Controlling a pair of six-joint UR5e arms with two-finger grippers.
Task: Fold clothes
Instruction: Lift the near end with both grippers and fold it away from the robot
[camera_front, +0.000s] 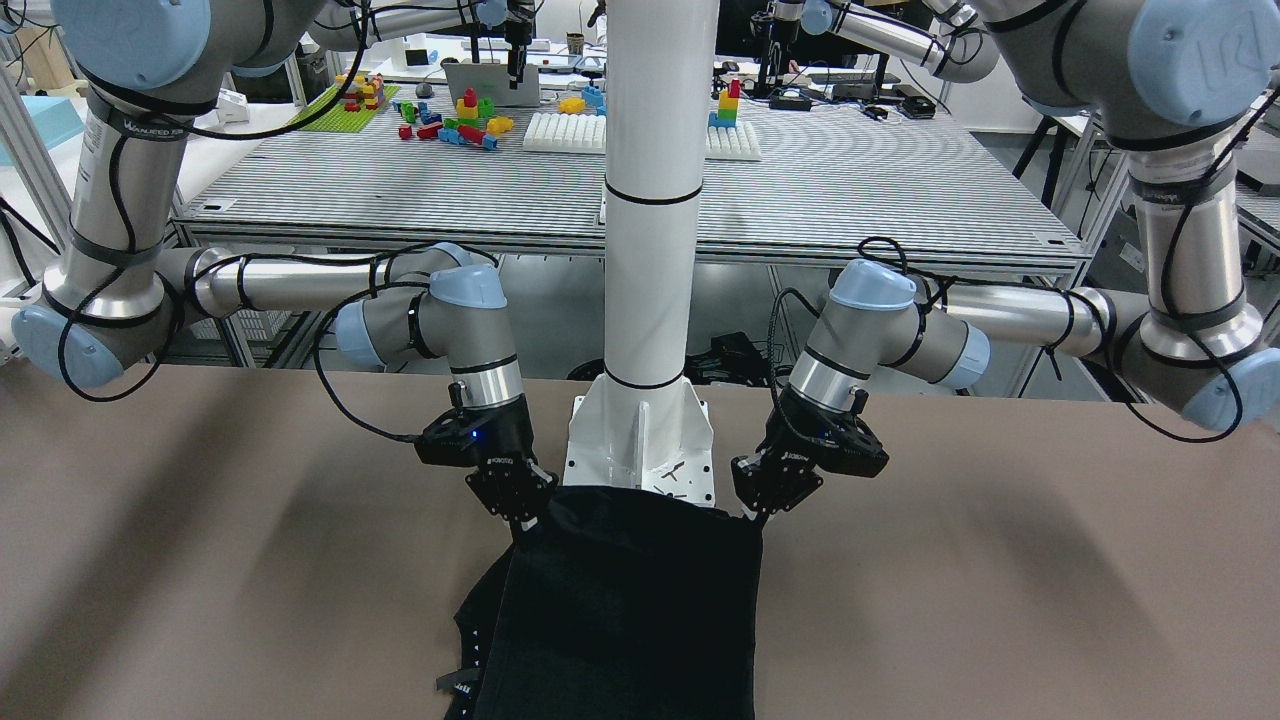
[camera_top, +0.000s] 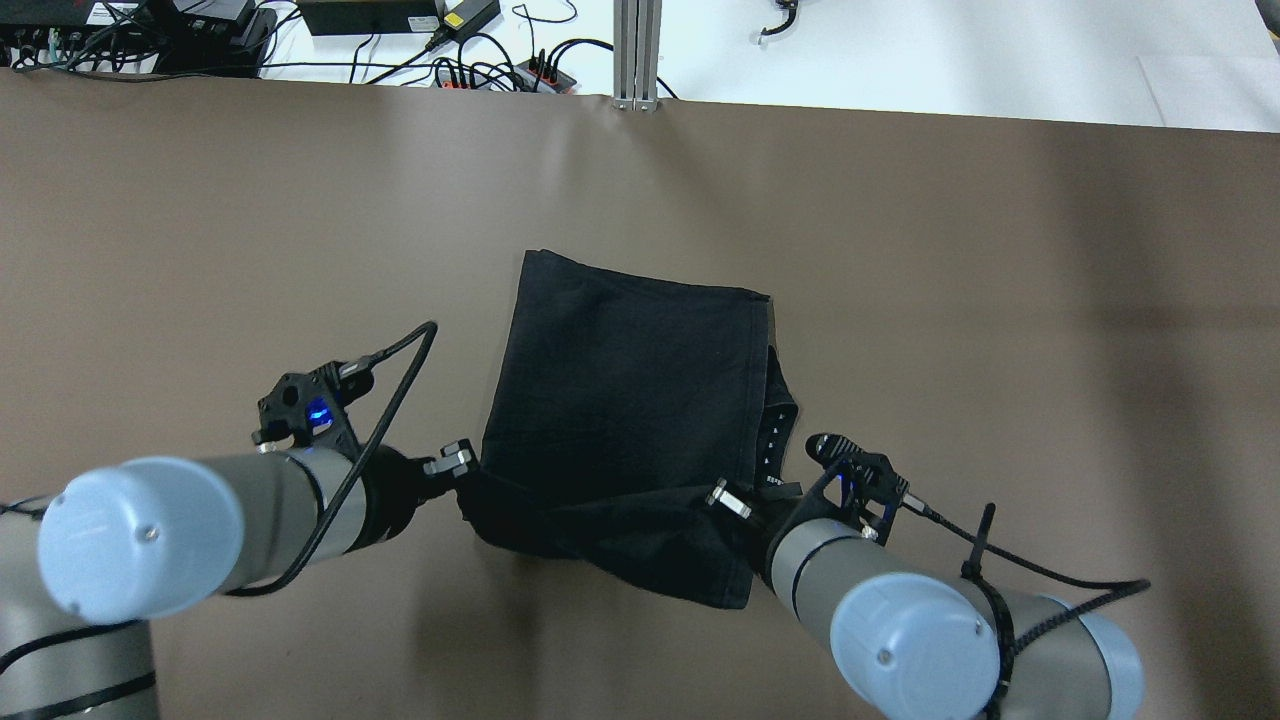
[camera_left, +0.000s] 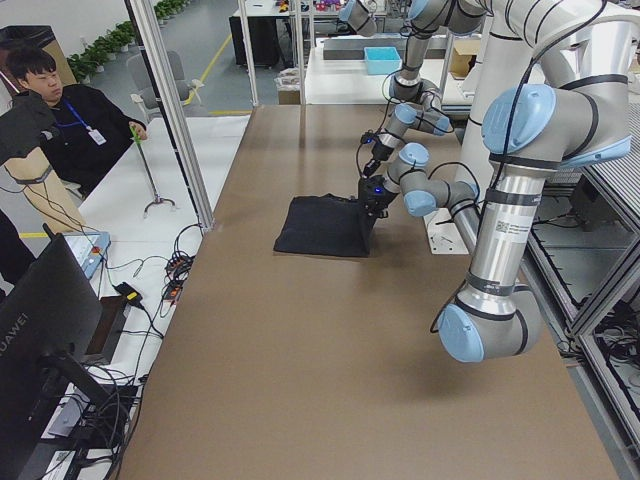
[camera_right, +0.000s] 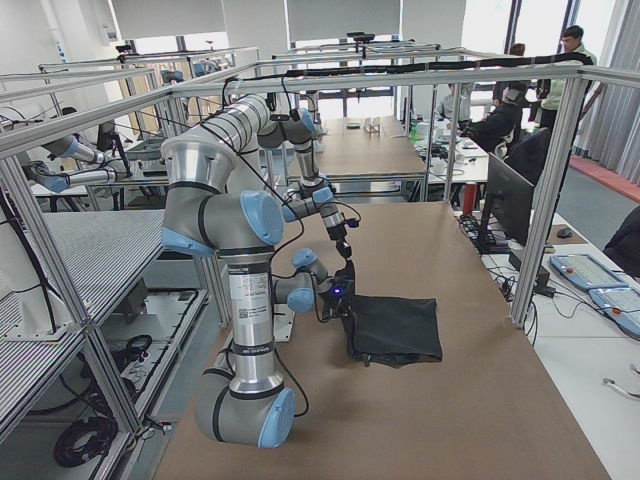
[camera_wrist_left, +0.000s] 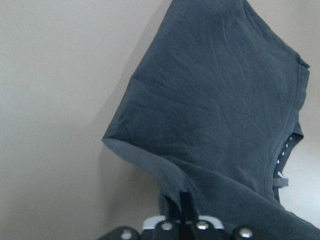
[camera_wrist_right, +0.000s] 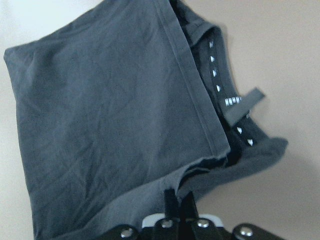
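Observation:
The clothes (camera_top: 625, 390) are one black garment lying folded mid-table, also seen as the clothes (camera_front: 625, 610). A neckband with white marks and a grey tag (camera_wrist_right: 245, 102) sticks out at its right side. My left gripper (camera_top: 462, 468) is shut on the near left corner; its fingers (camera_wrist_left: 184, 212) pinch a lifted hem. My right gripper (camera_top: 728, 500) is shut on the near right corner, its fingers (camera_wrist_right: 175, 202) closed over the layered edge. In the front-facing view the left gripper (camera_front: 757, 512) and right gripper (camera_front: 524, 520) flank the raised near edge.
A white pillar (camera_front: 650, 200) stands on its base plate (camera_front: 640, 450) right behind the garment's near edge. Cables and power strips (camera_top: 480, 70) lie beyond the table's far edge. A seated person (camera_left: 60, 120) and a monitor (camera_left: 45, 340) are beyond the table's far edge.

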